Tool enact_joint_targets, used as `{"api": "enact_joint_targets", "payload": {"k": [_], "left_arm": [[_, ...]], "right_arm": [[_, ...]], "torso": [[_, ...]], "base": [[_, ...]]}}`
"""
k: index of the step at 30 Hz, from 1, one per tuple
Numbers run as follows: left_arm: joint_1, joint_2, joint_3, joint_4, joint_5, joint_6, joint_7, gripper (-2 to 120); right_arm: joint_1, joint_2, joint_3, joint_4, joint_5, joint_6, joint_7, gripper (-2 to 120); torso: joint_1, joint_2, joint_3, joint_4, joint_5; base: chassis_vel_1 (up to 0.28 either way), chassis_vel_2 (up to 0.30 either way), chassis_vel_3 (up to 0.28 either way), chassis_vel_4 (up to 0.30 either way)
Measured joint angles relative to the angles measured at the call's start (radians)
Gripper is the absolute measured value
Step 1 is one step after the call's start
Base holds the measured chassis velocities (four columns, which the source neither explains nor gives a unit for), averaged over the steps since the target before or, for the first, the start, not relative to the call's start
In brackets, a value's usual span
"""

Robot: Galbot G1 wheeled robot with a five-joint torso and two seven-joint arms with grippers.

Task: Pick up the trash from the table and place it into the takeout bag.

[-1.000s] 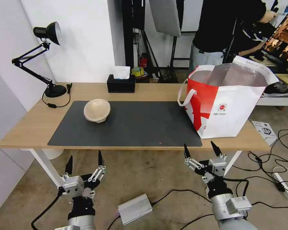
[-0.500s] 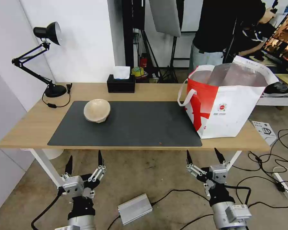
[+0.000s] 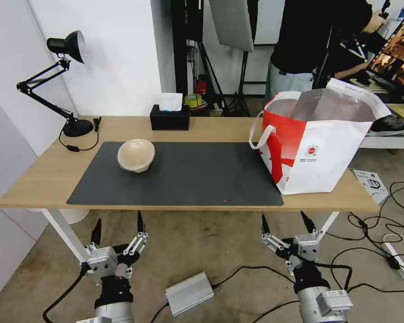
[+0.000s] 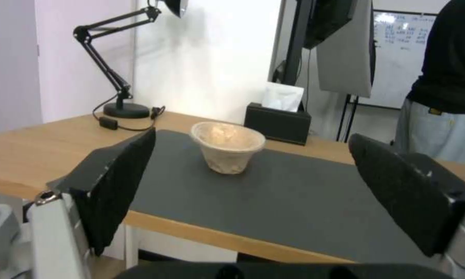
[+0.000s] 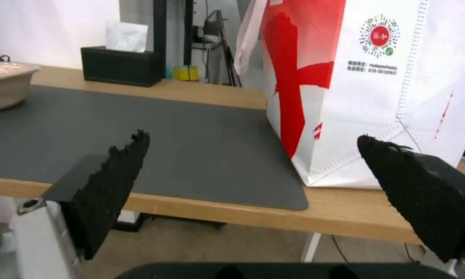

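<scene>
One piece of trash, a beige paper bowl (image 3: 136, 154) (image 4: 228, 146) (image 5: 4, 85), stands upright on the left part of the dark grey mat (image 3: 184, 175) on the light-wood table (image 3: 45, 172). At the table's right end stands the takeout bag (image 3: 321, 148) (image 5: 377, 89), white with red panels, its top open. My left gripper (image 3: 118, 229) (image 4: 253, 190) hangs open and empty in front of the table's front edge, higher than the table top, before the mat's left part. My right gripper (image 3: 286, 224) (image 5: 253, 186) is open and empty too, in front of the front edge near the bag, higher than the table top.
A black tissue box (image 3: 169, 117) sits at the table's back edge, a black desk lamp (image 3: 63, 80) at the back left. A silver box (image 3: 188, 292) and cables (image 3: 381, 233) lie on the floor. A person stands behind the bag.
My right gripper has dropped lower and slightly to the right, away from the table's front edge. The left gripper, the bowl and the bag have stayed put.
</scene>
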Motion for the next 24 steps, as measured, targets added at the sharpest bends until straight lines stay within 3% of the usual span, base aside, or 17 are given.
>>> {"api": "enact_joint_targets", "payload": {"k": [12, 15, 24], "left_arm": [[-0.024, 0.021, -0.002, -0.016, -0.033, 0.021, 0.0, 100], [-0.048, 0.063, -0.008, -0.024, -0.064, 0.034, 0.002, 100], [-0.129, 0.096, -0.043, -0.069, -0.288, 0.132, -0.022, 100]], "right_arm": [[0.001, 0.0, 0.0, -0.001, 0.0, 0.001, -0.001, 100], [0.001, 0.0, 0.0, -0.001, 0.0, 0.001, -0.001, 100], [0.002, 0.0, 0.0, -0.002, 0.001, 0.002, -0.001, 100]], "torso": [[0.0, 0.0, 0.0, 0.0001, 0.0], [0.0, 0.0, 0.0, -0.0001, 0.0], [0.0, 0.0, 0.0, 0.0001, -0.0001]], "base": [[0.0, 0.0, 0.0, 0.0], [0.0, 0.0, 0.0, 0.0], [0.0, 0.0, 0.0, 0.0]]}}
